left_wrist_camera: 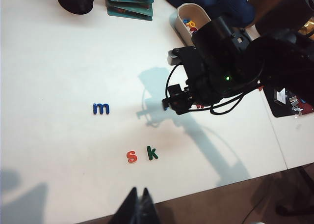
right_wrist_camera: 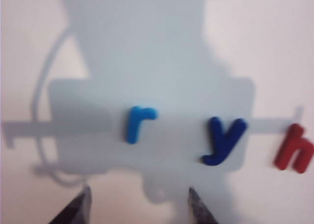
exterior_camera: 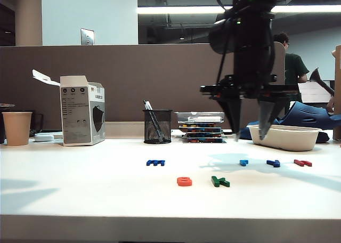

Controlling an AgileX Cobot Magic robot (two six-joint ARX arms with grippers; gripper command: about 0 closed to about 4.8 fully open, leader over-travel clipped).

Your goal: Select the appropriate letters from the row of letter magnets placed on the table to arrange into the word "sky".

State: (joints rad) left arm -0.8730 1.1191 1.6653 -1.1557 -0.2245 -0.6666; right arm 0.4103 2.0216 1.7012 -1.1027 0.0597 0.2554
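Observation:
On the white table the orange-red "s" and dark green "k" lie side by side, nearer the front edge than the row. Behind them in the row are a wide dark blue "m", a light blue "r", the dark blue "y" and a dark red "h". My right gripper hangs open above the "r", with the "y" just beside it and nothing between its fingers. My left gripper is shut and empty over the table's front edge, short of the "s" and "k".
Along the back stand a paper cup, a white carton, a mesh pen holder, a stack of trays and a white oblong dish. A partition wall runs behind them.

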